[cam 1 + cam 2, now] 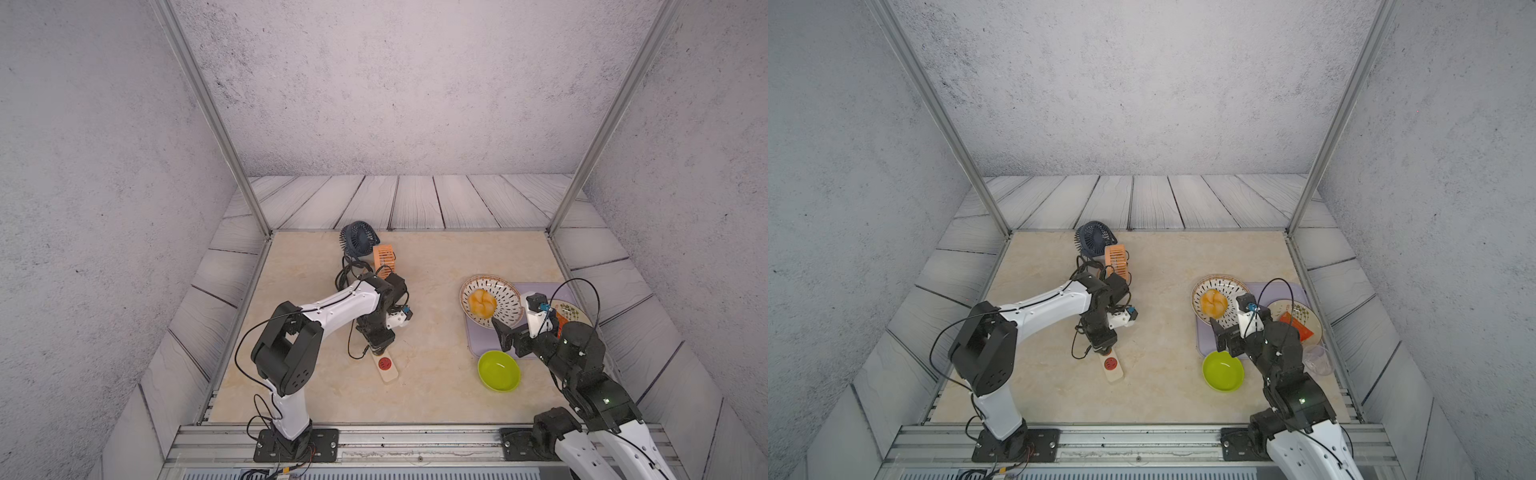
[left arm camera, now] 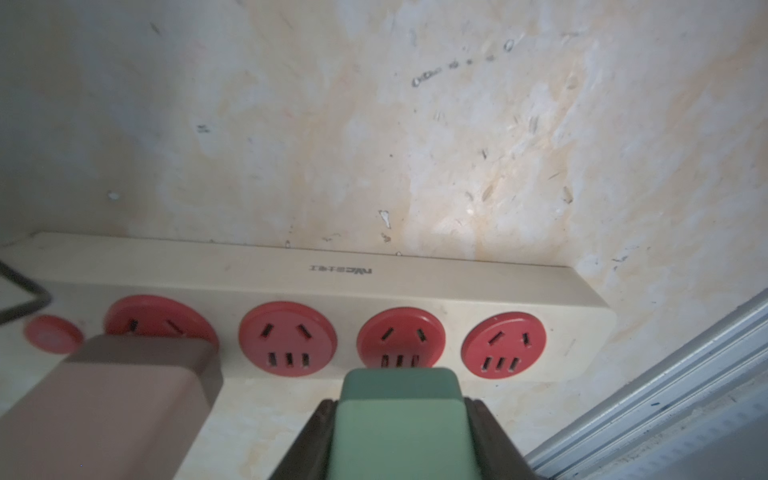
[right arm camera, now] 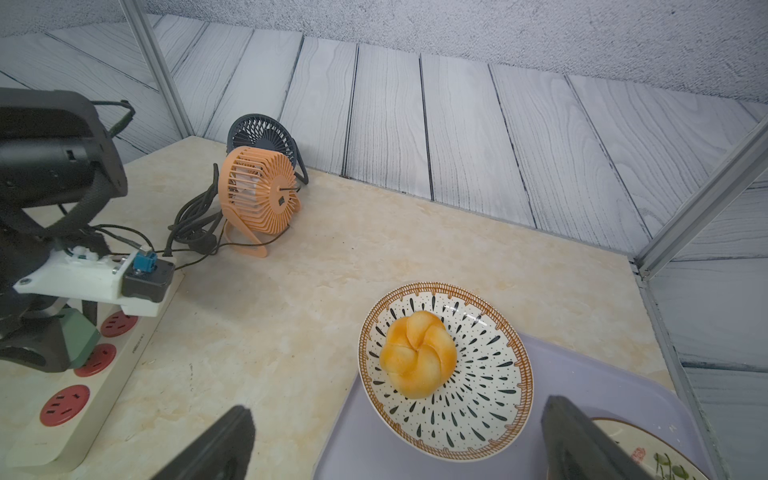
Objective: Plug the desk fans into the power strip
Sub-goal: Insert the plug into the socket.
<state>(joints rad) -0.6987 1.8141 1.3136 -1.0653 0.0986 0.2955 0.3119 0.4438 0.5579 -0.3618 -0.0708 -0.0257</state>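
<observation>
The left hand (image 2: 401, 405) is clamped on a green plug (image 2: 401, 419) and holds it over the power strip (image 2: 332, 270), which lies flat on the worktop (image 2: 415, 124). The plug faces the third red socket (image 2: 401, 338) from the cord end, presumably for insertion. The right hand (image 3: 399, 415), its fingers wide apart and empty, stands well apart from the strip.

Power strip (image 2: 415, 286): cream bar, four red sockets, lay flat | green plug (image 2: 401, 415): was at the third socket from the cord end.
</observation>
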